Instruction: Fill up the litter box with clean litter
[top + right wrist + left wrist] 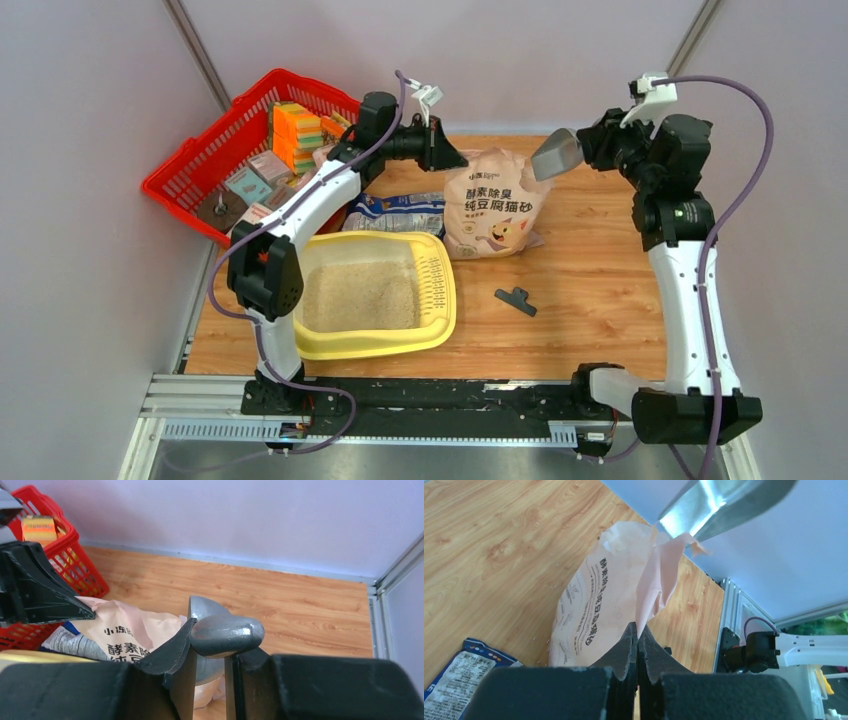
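At the far left, a red basket (pixel 200 165) of packets sits at the corner of the counter (pixel 590 290). The litter box (pixel 380 345) lies on the counter near the left arm's base, with clean litter (pixel 360 295) covering its floor. The left gripper (pixel 638 632) is pinched together on the top flap of the tan litter bag (pixel 495 205), which stands behind the box beside a blue-and-white bag (pixel 395 212). 1 black clip (pixel 516 300) lies right of the box. The right gripper (pixel 210 647) is clamped on a metal scoop (pixel 227 632), held up at the bag's right.
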Motion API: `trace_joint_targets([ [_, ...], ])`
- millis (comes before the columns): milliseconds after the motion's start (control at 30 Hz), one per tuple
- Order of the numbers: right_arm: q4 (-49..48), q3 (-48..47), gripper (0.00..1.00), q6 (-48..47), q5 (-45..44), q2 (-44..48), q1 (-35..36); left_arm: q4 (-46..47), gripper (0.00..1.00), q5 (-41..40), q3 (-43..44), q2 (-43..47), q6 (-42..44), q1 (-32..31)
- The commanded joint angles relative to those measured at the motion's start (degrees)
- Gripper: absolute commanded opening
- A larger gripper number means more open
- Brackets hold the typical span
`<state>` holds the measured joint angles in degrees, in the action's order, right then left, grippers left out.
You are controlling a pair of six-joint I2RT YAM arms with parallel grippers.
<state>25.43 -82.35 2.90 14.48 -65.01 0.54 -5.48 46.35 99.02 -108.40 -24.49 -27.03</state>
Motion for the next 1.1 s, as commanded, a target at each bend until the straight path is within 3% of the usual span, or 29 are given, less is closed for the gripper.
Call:
trace_joint_targets([
  [0,-2.23,-2.29,0.00,-4.37,9.24,-3.36,-2.73,3.37,0.00,4.27,0.21,5.57,2.34,0.22],
  [300,2.51,-5.01,0.00,-15.09,21.45,-12.67,-4.05,2.75,0.00,4.98,1.43,4.69,4.01,-0.39],
  [533,16.93,-12.93,0.00,-20.39,29.73,-22.96,-3.09,0.12,0.00,4.98,2.84,5.04,9.10,-1.88],
  [633,8.62,-5.31,0.00,-11.91,20.63,-19.90,-0.90,0.81,0.00,3.14,2.32,5.57,9.28,-2.59],
  [767,-6.67,6.82,0.00,-3.28,-0.35,-12.70,4.02,3.45,0.00,0.15,0.21,7.67,9.81,-3.38],
  [867,-10.56,12.37,0.00,-2.01,-6.63,-10.14,8.07,4.07,0.00,-1.08,-0.50,8.38,10.25,-4.00],
  [1067,-11.72,19.05,0.00,-2.72,-9.64,-11.88,14.40,5.30,0.00,-1.61,-1.29,7.77,10.34,-4.88],
])
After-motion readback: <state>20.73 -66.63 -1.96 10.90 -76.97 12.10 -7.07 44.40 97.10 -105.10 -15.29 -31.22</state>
